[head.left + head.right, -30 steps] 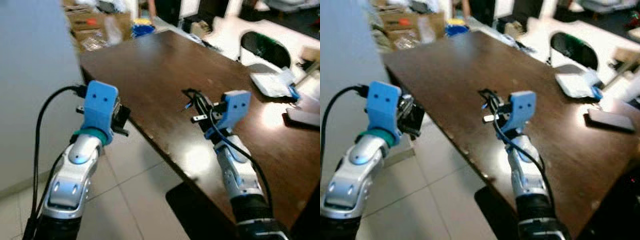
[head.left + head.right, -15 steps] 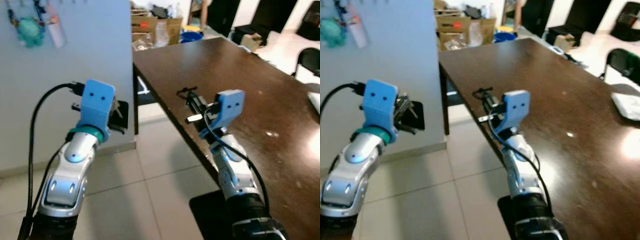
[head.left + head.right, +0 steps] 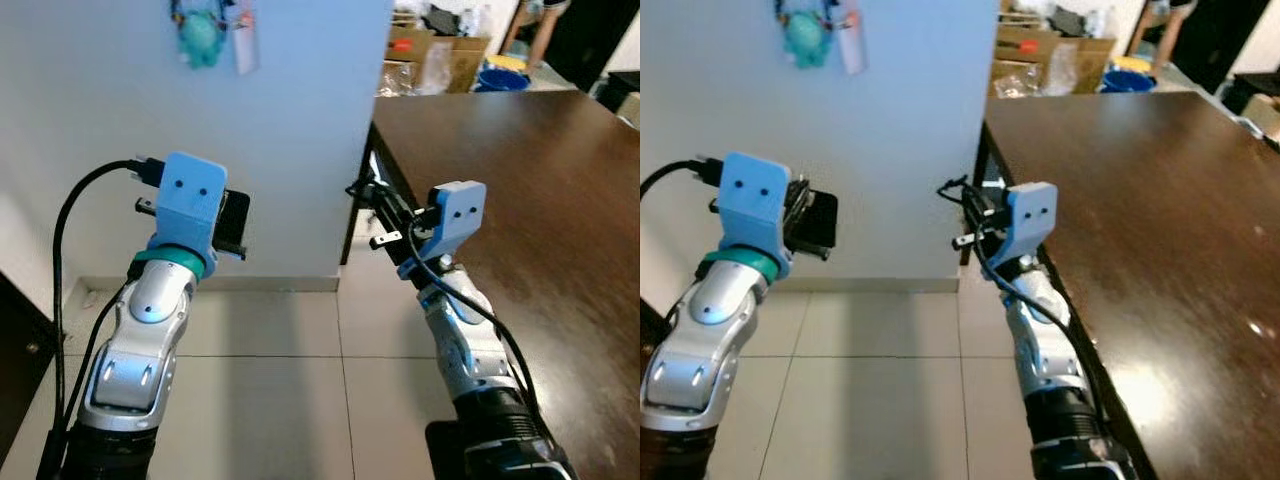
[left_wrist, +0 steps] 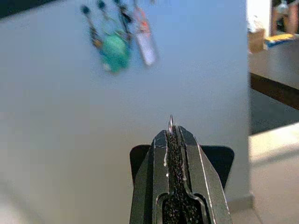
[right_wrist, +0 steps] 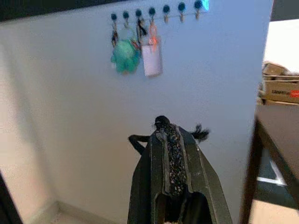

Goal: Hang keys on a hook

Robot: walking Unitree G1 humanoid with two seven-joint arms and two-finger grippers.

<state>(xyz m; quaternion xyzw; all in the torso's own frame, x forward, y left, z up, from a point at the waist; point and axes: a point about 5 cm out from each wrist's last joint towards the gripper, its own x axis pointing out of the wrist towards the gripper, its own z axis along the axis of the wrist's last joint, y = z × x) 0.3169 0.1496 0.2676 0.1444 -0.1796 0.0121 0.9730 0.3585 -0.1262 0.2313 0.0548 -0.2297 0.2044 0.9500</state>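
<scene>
My left gripper [image 4: 171, 133] is shut on a bunch of keys: a metal ring [image 4: 171, 124] pokes out at the tips and a black fob [image 3: 234, 218] hangs beside the fingers. It is held at chest height before a pale wall [image 3: 300, 120]. High on that wall runs a row of blue-knobbed hooks [image 5: 159, 10]; a teal plush charm [image 5: 125, 56] and a white tag [image 5: 151, 59] hang from some, while the hooks toward the table side are bare. My right gripper [image 5: 164, 127] is shut on a thin black cord [image 3: 362, 187], level with the left one and pointing at the wall.
A long dark wooden table [image 3: 520, 150] stretches along my right, its corner against the wall's end. Cardboard boxes [image 3: 440, 55], a blue tub [image 3: 500, 78] and a person [image 3: 545, 25] are far behind it. Tiled floor [image 3: 280, 380] lies ahead; dark furniture [image 3: 18, 350] at lower left.
The camera has swung left, from the table to the wall with the hooks. Both arms keep the same raised pose and their hold.
</scene>
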